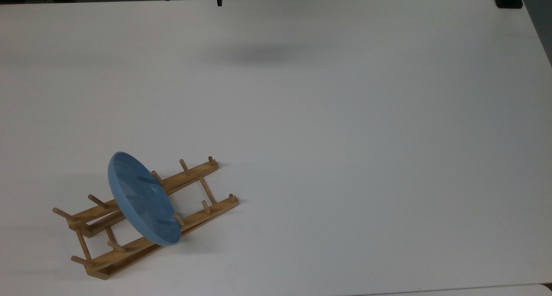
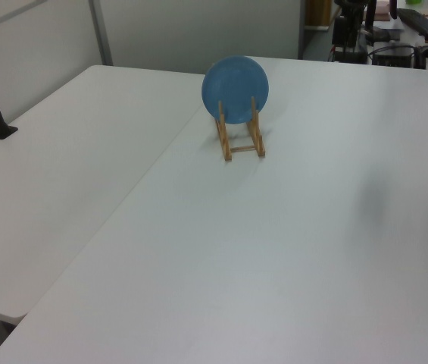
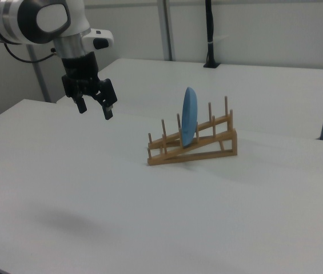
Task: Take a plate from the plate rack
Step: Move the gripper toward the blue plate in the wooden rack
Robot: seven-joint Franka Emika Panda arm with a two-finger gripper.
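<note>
Plate (image 3: 190, 119) stands on edge in the rack (image 3: 198, 145); your open claw (image 3: 95, 107) could topple it if you approach crooked.

Plate rack (image 2: 242, 137) partly behind plate (image 2: 235, 89)
</note>
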